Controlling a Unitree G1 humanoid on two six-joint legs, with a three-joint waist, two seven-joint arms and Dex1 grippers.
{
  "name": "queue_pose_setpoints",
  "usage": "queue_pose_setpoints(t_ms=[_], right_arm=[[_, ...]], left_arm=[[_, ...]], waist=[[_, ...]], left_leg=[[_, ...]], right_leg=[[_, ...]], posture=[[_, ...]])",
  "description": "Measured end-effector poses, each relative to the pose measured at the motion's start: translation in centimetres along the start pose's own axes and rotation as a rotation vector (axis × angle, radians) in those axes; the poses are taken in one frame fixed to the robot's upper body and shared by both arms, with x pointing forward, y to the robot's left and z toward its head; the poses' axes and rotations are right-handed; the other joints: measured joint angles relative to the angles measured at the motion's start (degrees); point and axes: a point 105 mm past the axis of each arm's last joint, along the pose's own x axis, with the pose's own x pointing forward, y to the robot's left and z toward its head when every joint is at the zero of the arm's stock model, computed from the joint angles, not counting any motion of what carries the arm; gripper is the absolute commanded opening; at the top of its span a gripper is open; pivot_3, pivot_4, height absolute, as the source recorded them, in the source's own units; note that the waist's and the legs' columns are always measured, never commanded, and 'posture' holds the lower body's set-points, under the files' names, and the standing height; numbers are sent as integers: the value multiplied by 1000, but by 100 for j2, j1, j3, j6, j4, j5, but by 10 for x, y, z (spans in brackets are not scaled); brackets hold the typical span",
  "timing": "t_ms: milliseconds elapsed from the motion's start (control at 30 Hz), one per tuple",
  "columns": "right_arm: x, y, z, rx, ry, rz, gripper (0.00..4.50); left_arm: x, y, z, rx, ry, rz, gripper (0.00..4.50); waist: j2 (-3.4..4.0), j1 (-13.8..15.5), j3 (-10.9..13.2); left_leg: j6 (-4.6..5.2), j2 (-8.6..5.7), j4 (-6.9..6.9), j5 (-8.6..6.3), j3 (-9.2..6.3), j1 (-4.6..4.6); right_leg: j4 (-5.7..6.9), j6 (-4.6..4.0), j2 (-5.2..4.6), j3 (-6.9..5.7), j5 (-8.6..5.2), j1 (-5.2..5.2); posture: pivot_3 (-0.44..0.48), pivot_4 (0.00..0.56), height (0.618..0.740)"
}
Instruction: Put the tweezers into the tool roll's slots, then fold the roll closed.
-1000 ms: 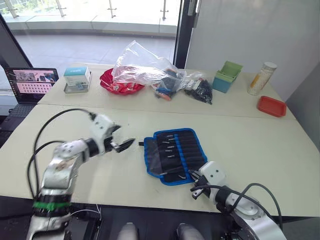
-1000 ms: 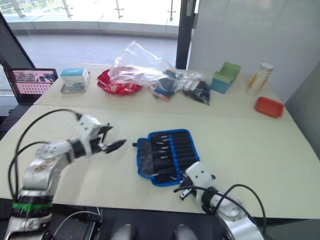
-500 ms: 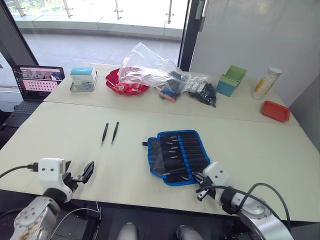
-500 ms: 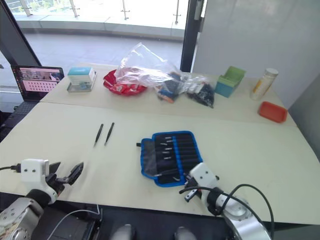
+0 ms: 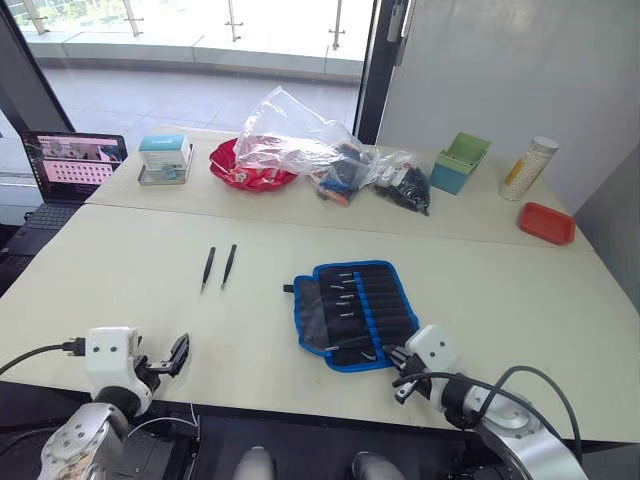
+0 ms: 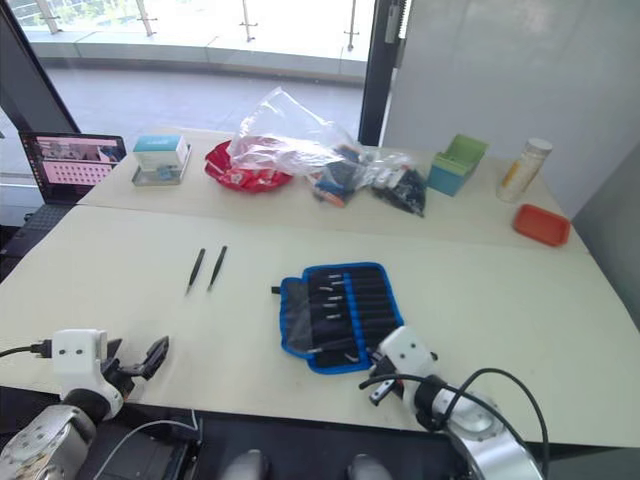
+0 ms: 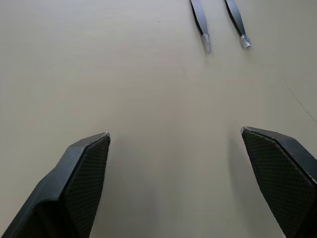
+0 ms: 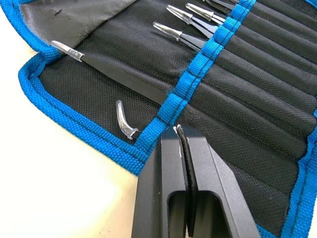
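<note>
Left eye view gives me the tool roll [image 5: 355, 315] lying open on the near half of the table [image 5: 500, 290], its blue binding facing up and its short strap pointing toward my left side. Several tweezers [image 8: 190, 22] are tucked into the slots [image 8: 257, 84], silver tips sticking out past the blue band; in the right wrist view I count a longer one lying across the near flap and a small curved tip just beside the lower binding. Two more loose tweezers [image 5: 219, 267] lie side by side on the bare tabletop, well apart from the roll on my left.

My left gripper [image 5: 168, 358] sits low at the near table edge, and the left wrist view shows its two black fingers [image 7: 79, 173] spread wide with nothing between them, the two loose tweezers ahead of it. My right gripper [image 8: 181, 134] is at the roll's near corner, fingers pressed flat together, tips resting right at the blue binding; I see nothing pinched between them.

Along the far side I can see a laptop [image 5: 68, 165], a clear plastic bag [image 5: 295, 140], a green box [image 5: 458, 162] and a red tray [image 5: 546, 222]
</note>
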Motion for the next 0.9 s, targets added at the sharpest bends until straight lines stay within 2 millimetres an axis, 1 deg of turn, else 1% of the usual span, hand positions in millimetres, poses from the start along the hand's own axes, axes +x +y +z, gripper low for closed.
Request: queue_pose_setpoints(t_ms=[67,167,333,467,667,733,800,900], right_arm=[[1,-1,1,2,-3,-1,0],[2,-2,2,3,-7,-4,0],[2,-2,2,6,-8,-10,0],[3,-2,2,8,-4,-17,0],[1,-3,3,6,1,-29,0],[0,-4,3,7,4,-30,0],[0,-4,3,7,10,-33,0],[-1,-4,3,7,15,-37,0]], left_arm=[[14,-5,4,-8,-8,-14,4476],[29,-9,5,-32,-3,-31,4476],[60,-13,9,-2,18,-43,4476],[82,-14,15,21,20,-53,4476],[106,-23,18,60,26,-79,4476],[112,-28,17,77,24,-86,3923],[118,-35,17,71,10,-99,3341],[126,-40,19,61,-11,-91,2362]], waist=[[6,8,-3],[22,10,-18],[94,24,-49],[118,26,-63],[135,81,-73],[138,95,-75],[140,116,-76],[139,142,-77]], left_leg=[[0,0,0,0,0,2],[0,-2,0,0,1,4],[0,-6,0,2,0,15],[0,-9,0,3,-1,19],[-1,-18,0,5,-3,26],[-1,-20,0,5,-3,31],[-2,-21,0,6,-3,32],[-2,-25,0,7,-4,29]], right_leg=[[2,0,0,1,0,1],[3,1,-2,1,1,4],[14,2,-1,2,-1,6],[15,3,-1,2,-1,8],[15,9,-6,2,-4,10],[14,34,-7,2,-18,11],[14,34,-9,2,-18,13],[14,34,-12,3,-17,17]], posture=[[0,150,723],[0,150,723],[0,150,723],[0,150,723],[0,150,723],[0,150,723],[0,150,723],[0,150,723]])
